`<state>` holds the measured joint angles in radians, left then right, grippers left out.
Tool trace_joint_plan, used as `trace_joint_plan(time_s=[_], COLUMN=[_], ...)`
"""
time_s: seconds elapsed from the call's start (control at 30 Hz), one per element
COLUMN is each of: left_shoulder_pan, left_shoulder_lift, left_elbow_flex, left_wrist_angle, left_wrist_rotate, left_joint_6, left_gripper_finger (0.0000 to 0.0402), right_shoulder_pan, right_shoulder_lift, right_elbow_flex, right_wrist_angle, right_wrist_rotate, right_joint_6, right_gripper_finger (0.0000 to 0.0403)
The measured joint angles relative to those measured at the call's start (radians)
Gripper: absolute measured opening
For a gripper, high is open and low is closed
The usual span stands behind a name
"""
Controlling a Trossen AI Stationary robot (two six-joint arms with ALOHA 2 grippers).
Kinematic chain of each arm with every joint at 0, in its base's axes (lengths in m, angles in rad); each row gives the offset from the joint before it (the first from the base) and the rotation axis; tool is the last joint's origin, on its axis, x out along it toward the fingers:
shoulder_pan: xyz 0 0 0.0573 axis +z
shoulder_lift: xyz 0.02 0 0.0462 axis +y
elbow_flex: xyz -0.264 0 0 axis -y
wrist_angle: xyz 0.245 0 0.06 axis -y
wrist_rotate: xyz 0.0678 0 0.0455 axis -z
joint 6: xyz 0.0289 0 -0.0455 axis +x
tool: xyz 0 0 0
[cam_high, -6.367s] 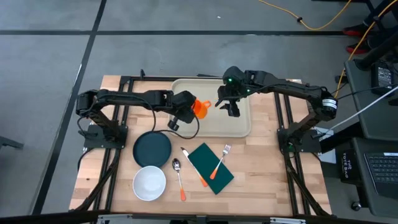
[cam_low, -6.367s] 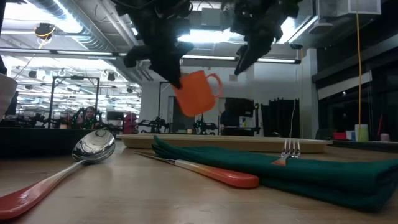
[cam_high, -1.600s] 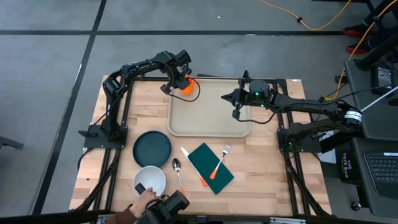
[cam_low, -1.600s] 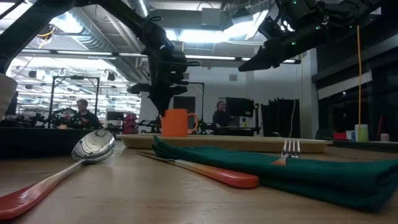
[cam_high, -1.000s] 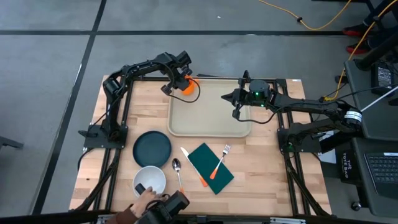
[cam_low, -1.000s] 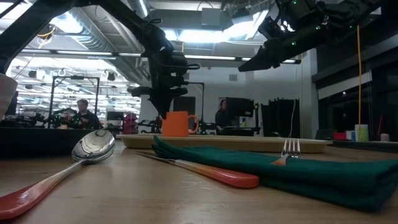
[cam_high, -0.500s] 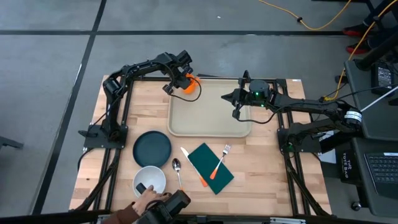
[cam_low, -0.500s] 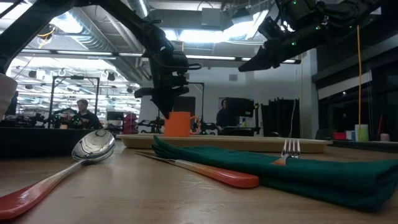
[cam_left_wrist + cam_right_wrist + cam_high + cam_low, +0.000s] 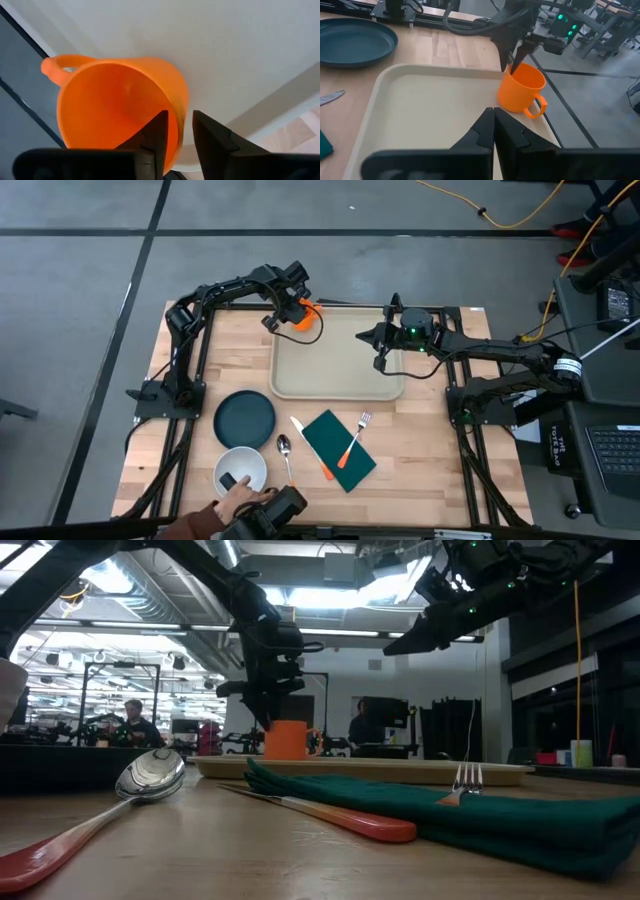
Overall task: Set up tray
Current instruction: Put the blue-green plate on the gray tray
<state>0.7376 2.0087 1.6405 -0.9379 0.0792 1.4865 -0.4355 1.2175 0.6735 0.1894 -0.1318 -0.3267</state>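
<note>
The left gripper [image 9: 290, 312] is over the far left corner of the tray [image 9: 340, 365]. Its two dark fingers [image 9: 156, 135] are a little apart, one inside the orange cup [image 9: 303, 317] and one outside, with the cup's wall between them. There is a thin gap on each side of the wall, so the fingers are loose and not squeezing. The cup stands upright on the tray, right in that far left corner. In the left wrist view its handle points away from the fingers.

The right gripper [image 9: 381, 343] hangs over the far right part of the tray. Its fingers are pressed together and hold nothing. It is up in the air, well apart from the cup.

The tray is big and beige. It lies flat on the wooden table [image 9: 430, 450], in the far middle part. Only the cup is on it.

Near the tray, on the left, is a dark blue plate [image 9: 244, 419]. Nearer still is a white bowl [image 9: 240, 474]. A person's hand [image 9: 228, 508] reaches in from the near edge and touches the bowl. Something small and dark is held over the bowl by the hand.

Just right of the bowl is a spoon [image 9: 288, 465] with an orange handle. Next comes a knife [image 9: 312, 448], and beside it a dark green napkin [image 9: 338, 450]. A fork [image 9: 354, 440] with an orange handle lies on the napkin.
</note>
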Motion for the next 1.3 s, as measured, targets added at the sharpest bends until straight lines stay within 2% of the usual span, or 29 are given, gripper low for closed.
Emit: trace_joint_plan(time_s=[0.33,0.77,0.93,1.13,1.3], left_shoulder_pan=[-0.003,-0.026,-0.043,-0.064,-0.068], left_shoulder_lift=[-0.005,-0.005,-0.005,-0.012,-0.048], left_elbow_flex=[0.044,0.112,0.113,0.113,0.113], left_wrist_angle=[-0.016,-0.145,-0.162,-0.212,-0.229], left_wrist_rotate=[0.000,-0.001,-0.055,-0.111,-0.078], left_joint_6=[-0.016,-0.037,-0.062,-0.096,-0.166], left_gripper_finger=[0.0116,0.0113,0.0108,0.0078,0.0012], right_shoulder_pan=[-0.001,-0.001,-0.001,-0.001,-0.001], right_shoulder_lift=[0.000,0.000,0.000,0.001,0.001], right_elbow_flex=[0.000,0.000,0.000,0.000,0.000], right_wrist_angle=[0.000,0.000,0.000,0.000,0.000], right_wrist_rotate=[0.000,0.000,0.000,0.000,0.000], right_joint_6=[0.000,-0.001,-0.010,-0.014,-0.016], right_gripper_finger=[0.0011,0.0011,0.0011,0.0011,0.0011])
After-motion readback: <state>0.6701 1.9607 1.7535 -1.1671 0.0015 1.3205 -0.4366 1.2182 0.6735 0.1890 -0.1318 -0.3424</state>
